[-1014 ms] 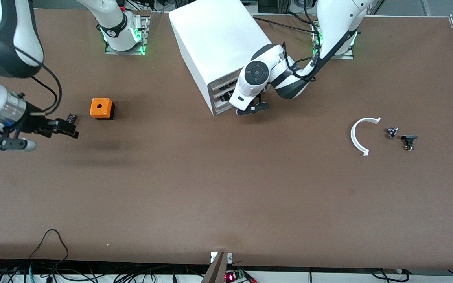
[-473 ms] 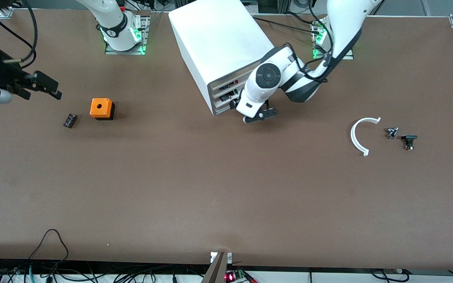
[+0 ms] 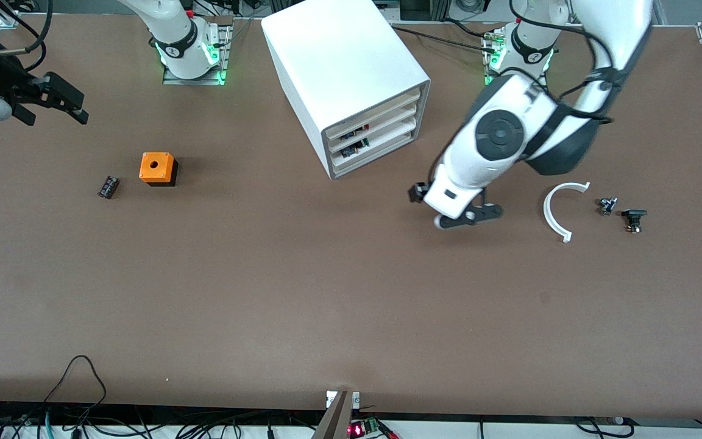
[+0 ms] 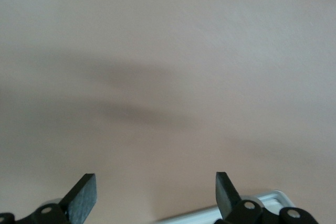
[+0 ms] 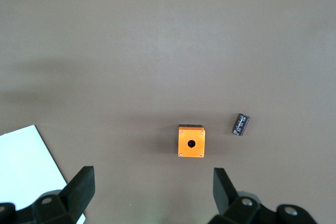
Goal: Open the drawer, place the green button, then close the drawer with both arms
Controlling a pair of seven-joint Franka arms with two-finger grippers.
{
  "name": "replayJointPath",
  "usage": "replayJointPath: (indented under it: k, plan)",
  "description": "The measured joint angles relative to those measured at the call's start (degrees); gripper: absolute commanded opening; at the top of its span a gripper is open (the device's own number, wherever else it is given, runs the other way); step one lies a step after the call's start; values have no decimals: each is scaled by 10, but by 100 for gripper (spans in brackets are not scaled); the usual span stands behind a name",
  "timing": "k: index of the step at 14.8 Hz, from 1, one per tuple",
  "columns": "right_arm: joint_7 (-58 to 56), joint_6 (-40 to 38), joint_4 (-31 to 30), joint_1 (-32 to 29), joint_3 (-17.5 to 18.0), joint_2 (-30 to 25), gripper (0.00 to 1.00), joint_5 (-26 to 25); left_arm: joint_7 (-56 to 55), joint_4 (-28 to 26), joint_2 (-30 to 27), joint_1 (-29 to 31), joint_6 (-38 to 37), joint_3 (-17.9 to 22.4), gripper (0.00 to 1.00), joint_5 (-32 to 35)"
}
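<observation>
The white drawer cabinet [image 3: 345, 67] stands at the back middle, its three drawer fronts [image 3: 381, 133] flush with each other. My left gripper [image 3: 418, 193] is open and empty, well above bare table between the cabinet and a white arc piece [image 3: 551, 210]. Two tiny dark parts [image 3: 607, 205] [image 3: 633, 219] lie beside the arc toward the left arm's end. I cannot tell which of them is the button. My right gripper [image 3: 64, 102] is open and empty, high over the right arm's end of the table. In the right wrist view its fingers [image 5: 81, 187] stand wide apart.
An orange box with a hole [image 3: 158, 168] and a small black rectangular part [image 3: 108, 186] lie toward the right arm's end; both show in the right wrist view, the box [image 5: 191, 141] and the part [image 5: 241, 124]. Cables run along the table's near edge.
My left gripper has left the drawer fronts and swung toward the white arc. My right gripper has risen from beside the black part and drawn back toward the table's edge.
</observation>
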Motion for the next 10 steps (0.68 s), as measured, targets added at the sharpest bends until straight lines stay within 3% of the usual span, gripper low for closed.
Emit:
replayJointPath:
  k: [3, 5, 10]
  plan:
    - [8, -28, 24, 0, 13, 0, 100, -1, 108, 55, -10, 27, -57, 9, 100, 12]
    - [9, -28, 29, 0, 13, 3, 100, -1, 207, 67, -39, 25, -75, 57, 100, 5]
    - [11, -32, 55, -2, 11, 12, 100, -4, 445, 45, -137, -27, -93, 265, 100, -85]
